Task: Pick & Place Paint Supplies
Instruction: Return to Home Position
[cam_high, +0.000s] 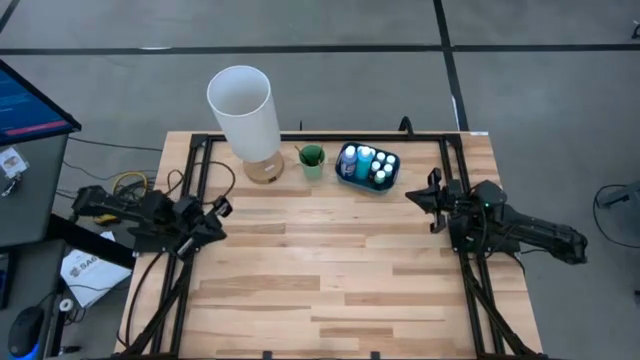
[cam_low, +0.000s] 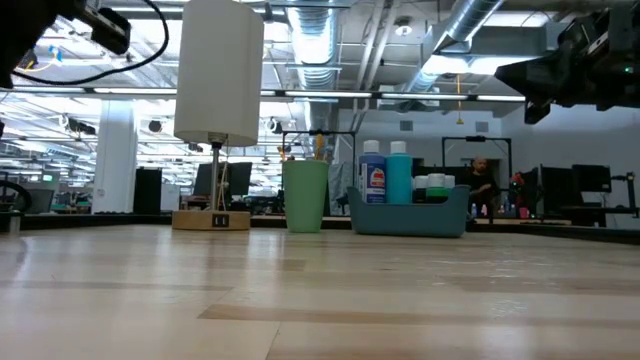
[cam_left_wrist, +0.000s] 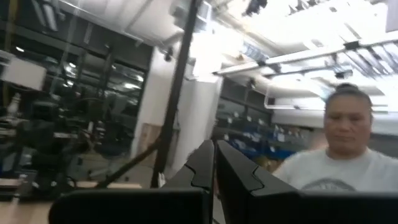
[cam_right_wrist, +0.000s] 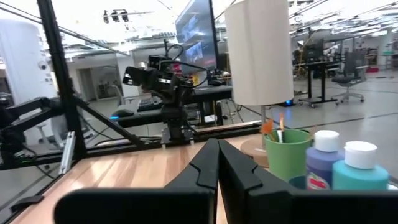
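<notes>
Several small white-capped paint bottles (cam_high: 372, 160) stand in a blue rounded tray (cam_high: 345, 176) near the table's far edge; they show in the low view (cam_low: 385, 172) and the right wrist view (cam_right_wrist: 324, 159). Thin brushes (cam_right_wrist: 277, 129) stick up out of the small green cup (cam_high: 312, 160) left of the tray. My left gripper (cam_high: 224, 206) hovers shut over the table's left side, raised above it (cam_left_wrist: 215, 163). My right gripper (cam_high: 412, 196) hovers shut over the right side, just on the near side of the tray, its fingers (cam_right_wrist: 218, 163) pointing toward the left.
A lamp with a tall white shade (cam_high: 240, 102) on a wooden base (cam_high: 263, 169) stands left of the green cup. Black frame rails (cam_high: 200, 180) run along both table sides. A person (cam_left_wrist: 348, 149) stands beyond the table. Bare wood (cam_high: 330, 270) spans the middle and near part.
</notes>
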